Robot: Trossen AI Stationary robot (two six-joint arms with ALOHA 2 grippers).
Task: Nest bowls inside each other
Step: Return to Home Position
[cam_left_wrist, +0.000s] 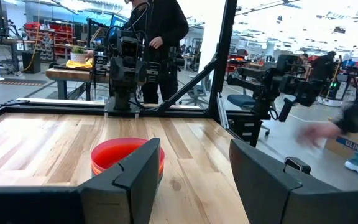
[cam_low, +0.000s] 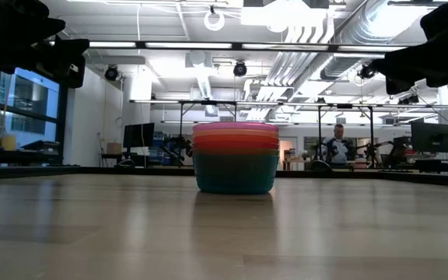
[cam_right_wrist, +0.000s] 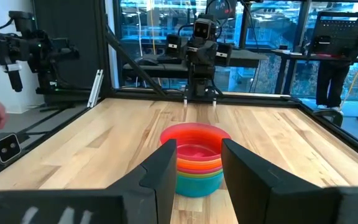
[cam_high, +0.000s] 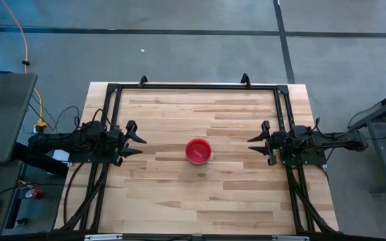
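The stack of bowls [cam_high: 198,151] stands upright, mouths up, pink-red on top, between the left fingers [cam_high: 142,146] and the right fingers [cam_high: 250,144], well apart from both. Only pale wooden desk [cam_high: 179,194] lies between. Both pairs are spread apart, holding nothing, in a bright workshop.

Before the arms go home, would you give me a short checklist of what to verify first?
1. The left hand is empty and open: ok.
2. The right hand is empty and open: ok.
3. Both hands are apart from the stack of bowls: ok.
4. The stack stands upright, with the red bowl on top: ok.
5. No loose bowl lies elsewhere on the table: ok.
6. All six bowls are in the stack: cannot tell; the layers are too tight to count.
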